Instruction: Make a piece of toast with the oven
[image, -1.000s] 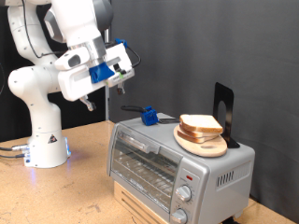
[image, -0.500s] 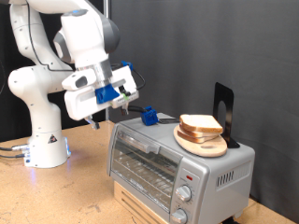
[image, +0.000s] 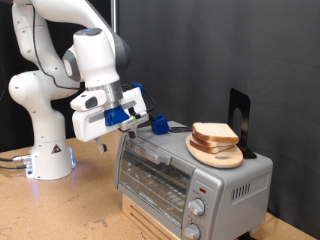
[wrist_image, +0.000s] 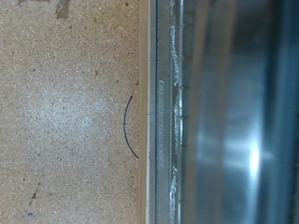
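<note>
The oven (image: 190, 172) is sitting on the surface (image: 70, 205) with its glass door shut. The arm has been swinging down from about 10 o'clock of the oven, and the pincer (image: 112, 118) is now hanging at the oven's upper corner, at 9 o'clock of the bread, suggesting an approach to the door. The piece of toast (image: 214, 133) is lying topmost on the round board (image: 216, 154) on the oven's roof. The pincer is spread; the wrist view is showing only the surface and the oven's edge.
</note>
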